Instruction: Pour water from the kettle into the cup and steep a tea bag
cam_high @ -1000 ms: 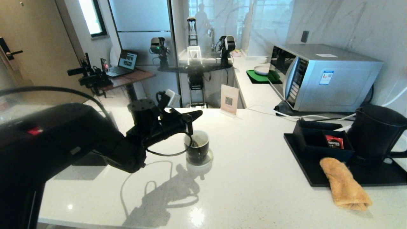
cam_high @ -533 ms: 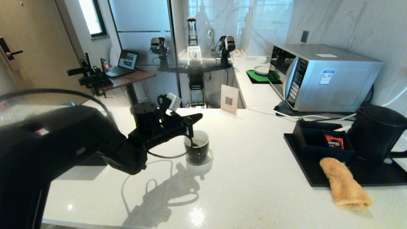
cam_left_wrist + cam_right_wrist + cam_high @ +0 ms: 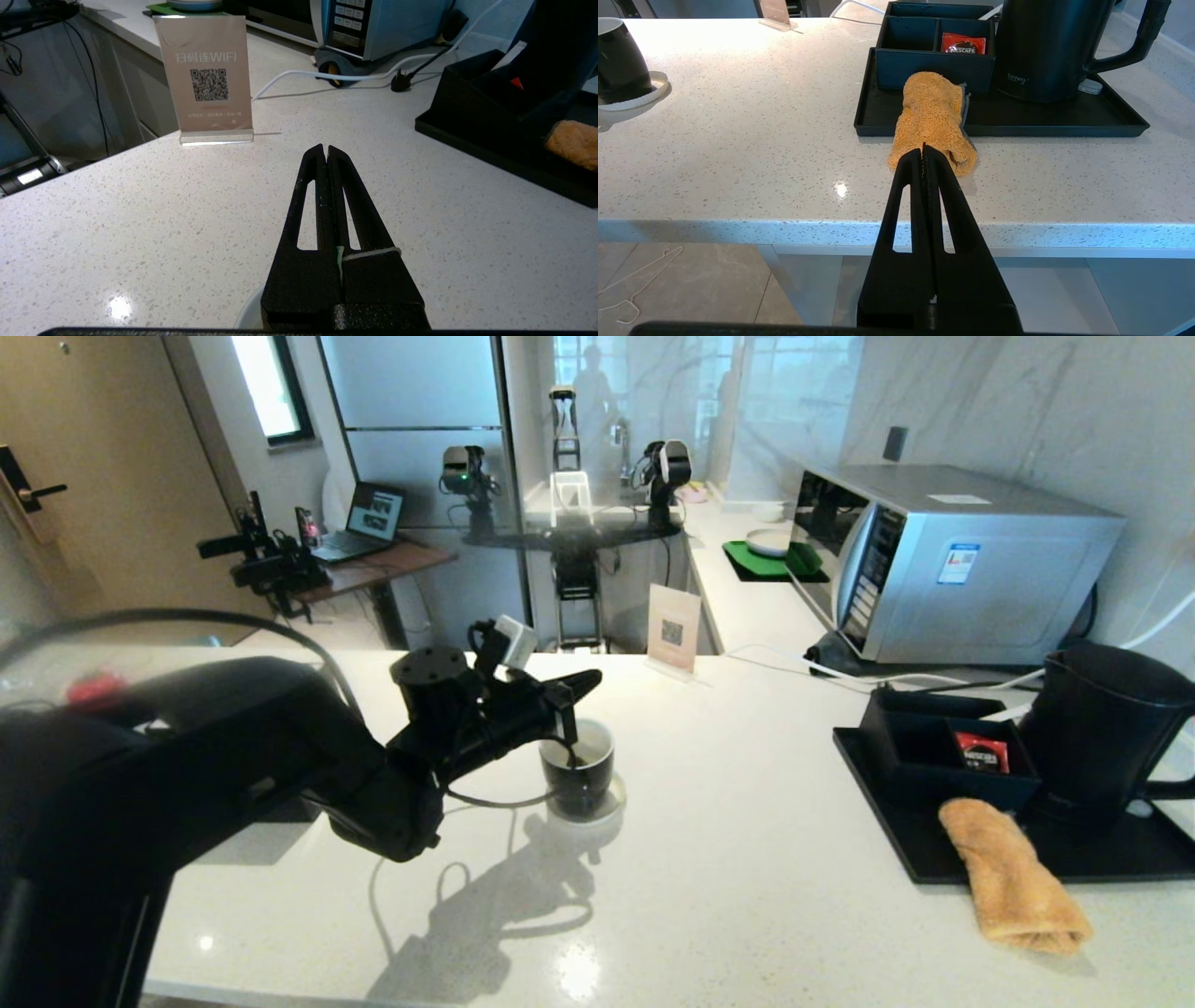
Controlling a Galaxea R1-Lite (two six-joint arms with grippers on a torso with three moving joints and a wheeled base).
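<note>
While the kettle point(image 3: 1102, 733) stands on its black tray point(image 3: 990, 859) at the right of the worktop point(image 3: 747, 877), well apart from the work, I take the pouring to be done and the steeping to be the step in hand. I place the cup point(image 3: 581, 767) near the middle of the worktop on a white coaster point(image 3: 611, 798), with the left gripper point(image 3: 583, 683) directly above its rim. My left fingers point(image 3: 322, 196) are pressed flat together with no gap; the white string point(image 3: 371, 253) is pinched between them and loops over one finger. The string runs down into the cup, and the tea bag point(image 3: 571, 761) shows there only as a dim shape, so I cannot tell how deep it sits in the water. To do this well, I judge the bag should be dipped slowly, straight over the cup's centre, keeping the string clear of the rim so the cup is not dragged. My right gripper point(image 3: 923, 154) is parked off the worktop's near edge, fingers closed on nothing.
</note>
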